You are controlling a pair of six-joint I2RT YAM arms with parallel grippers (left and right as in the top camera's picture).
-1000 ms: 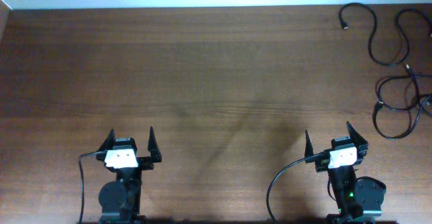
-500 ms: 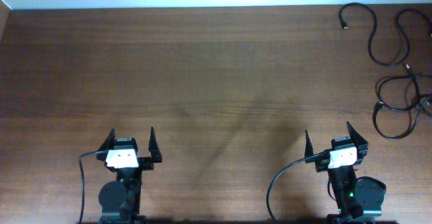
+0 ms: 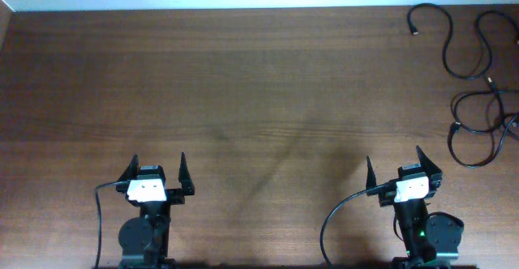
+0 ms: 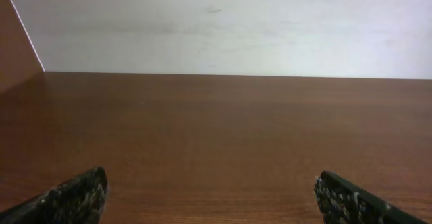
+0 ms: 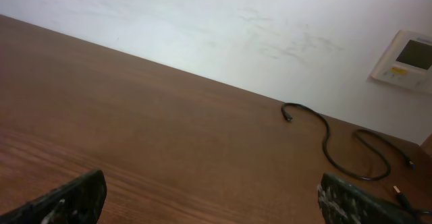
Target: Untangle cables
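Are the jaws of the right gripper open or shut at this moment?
Open. In the wrist view the jaws of the right gripper stand far apart, with only table between them.

Overhead looks straight down; both wrist views skim the table [image 3: 243, 83] low, facing the wall [image 4: 216, 21].

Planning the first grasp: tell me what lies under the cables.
Only the wooden table shows under the cables. Where strands cross, the lower ones are partly covered, and some loops run past the right edge.
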